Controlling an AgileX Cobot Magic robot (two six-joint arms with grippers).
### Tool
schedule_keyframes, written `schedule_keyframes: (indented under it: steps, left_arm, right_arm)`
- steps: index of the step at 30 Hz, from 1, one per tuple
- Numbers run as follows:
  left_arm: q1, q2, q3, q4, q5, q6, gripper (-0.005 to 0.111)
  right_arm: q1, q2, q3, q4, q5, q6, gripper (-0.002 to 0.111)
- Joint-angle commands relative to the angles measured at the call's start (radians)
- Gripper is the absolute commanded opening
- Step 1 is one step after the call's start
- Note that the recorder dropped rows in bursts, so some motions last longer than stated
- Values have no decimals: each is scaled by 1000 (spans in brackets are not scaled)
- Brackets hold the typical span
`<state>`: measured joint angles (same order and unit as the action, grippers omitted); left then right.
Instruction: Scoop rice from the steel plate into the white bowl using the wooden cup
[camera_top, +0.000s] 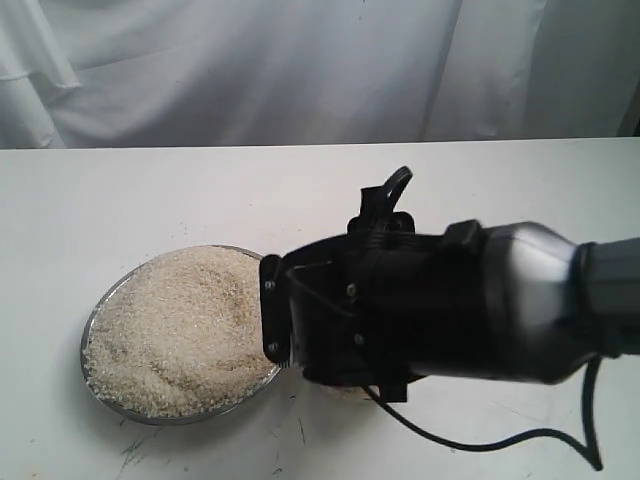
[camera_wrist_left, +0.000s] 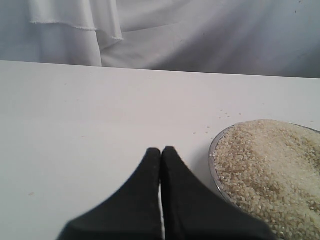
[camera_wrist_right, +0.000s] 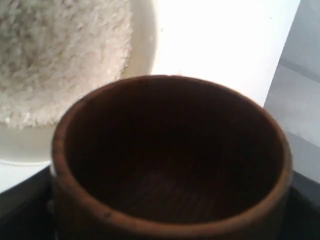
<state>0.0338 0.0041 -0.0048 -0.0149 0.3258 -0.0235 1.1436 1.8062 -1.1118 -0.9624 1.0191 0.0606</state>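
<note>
The steel plate (camera_top: 93, 325) lies at the front left of the table, heaped with rice (camera_top: 185, 325). My right arm (camera_top: 430, 310) hangs over the plate's right edge and hides what is under it. In the right wrist view the wooden cup (camera_wrist_right: 170, 150) fills the frame, dark and empty inside, with dark fingers (camera_wrist_right: 20, 205) on both sides of it. Behind it stands the white bowl (camera_wrist_right: 144, 45) with a mound of rice (camera_wrist_right: 55, 55) in it. My left gripper (camera_wrist_left: 161, 150) is shut on nothing, well above the table beside the plate's rim (camera_wrist_left: 214, 150).
A white cloth (camera_top: 250, 70) hangs behind the table. A black cable (camera_top: 500, 440) trails from the right arm across the front right. A few loose grains (camera_wrist_left: 222, 115) lie on the table near the plate. The table's edge (camera_wrist_right: 285, 60) runs well past the bowl.
</note>
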Motion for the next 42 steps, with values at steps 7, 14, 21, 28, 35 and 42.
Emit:
schedule_keyframes:
  steps: [7, 14, 21, 28, 35, 42]
  left_arm:
    - [2, -4, 5, -2, -7, 0, 0]
    - [2, -4, 5, -2, -7, 0, 0]
    - [2, -4, 5, -2, -7, 0, 0]
    - [2, -4, 5, -2, -7, 0, 0]
    - [2, -4, 5, -2, -7, 0, 0]
    - [2, -4, 5, -2, -7, 0, 0]
  right_arm:
    - [-84, -93, -5, 55, -276, -61, 0]
    - [-129, -25, -85, 55, -372, -250, 0]
    - [-131, 91, -229, 112, -405, -437, 0]
    - [-138, 220, -429, 171, -376, -681, 0]
    - [-160, 333, -570, 217, -406, -831, 0]
    - [-209, 387, -580, 220, -510, -1124, 0]
